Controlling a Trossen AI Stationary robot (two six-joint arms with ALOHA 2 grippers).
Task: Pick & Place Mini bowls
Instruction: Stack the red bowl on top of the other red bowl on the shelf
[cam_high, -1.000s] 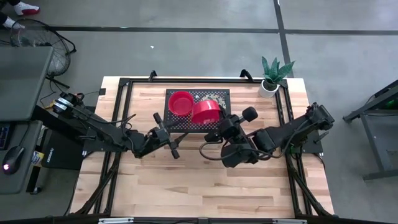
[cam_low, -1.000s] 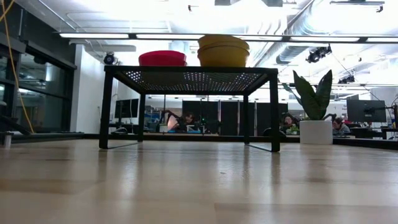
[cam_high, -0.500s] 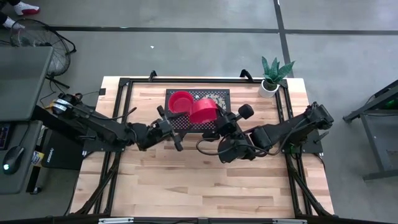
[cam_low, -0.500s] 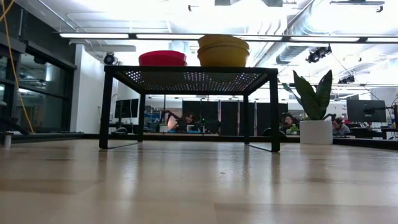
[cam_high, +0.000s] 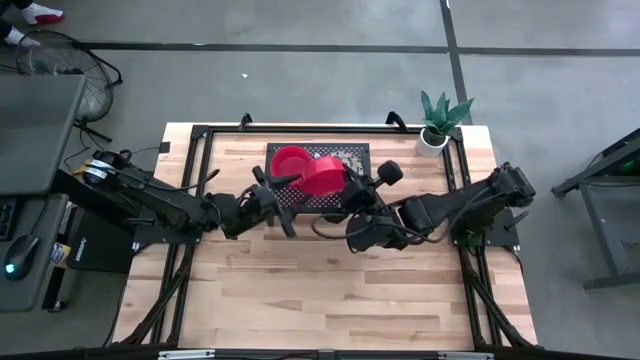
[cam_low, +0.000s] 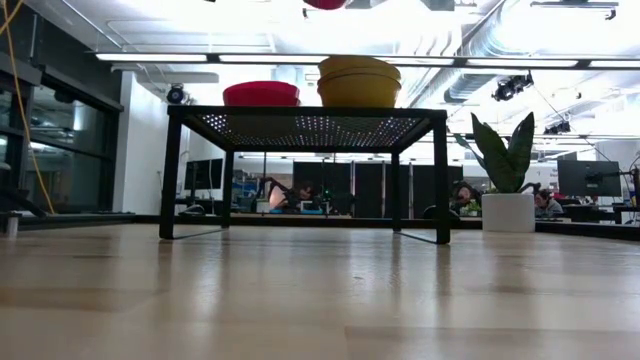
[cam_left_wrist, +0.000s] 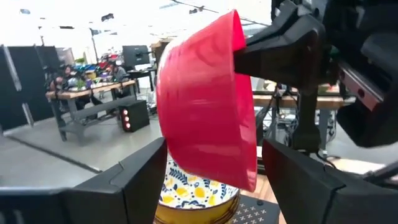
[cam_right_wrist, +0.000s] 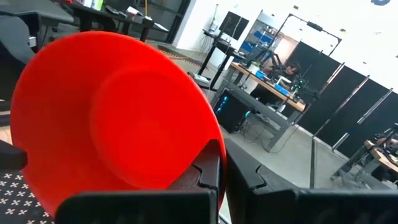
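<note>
Seen from above, a wooden table (cam_high: 330, 290) fills the middle of the frame, with two dark arms reaching in from either side. The right gripper (cam_high: 348, 190), just right of centre, is clamped on the rim of a red bowl (cam_high: 322, 174) held on its side above a black mesh stand (cam_high: 355, 153). The left gripper (cam_high: 275, 188), left of centre, has its fingers spread wide on either side of that bowl (not touching it, as far as its wrist camera shows). A second red bowl (cam_high: 289, 160) rests on the stand.

The table-level view adds a stack of yellow bowls (cam_low: 359, 82) on the stand, right of that red bowl. The left wrist view shows blue floral patterning inside the top yellow one.

A potted plant (cam_high: 439, 122) sits at the table's upper right corner. Behind lies an office with desks, monitors and seated people. No writing is legible.
</note>
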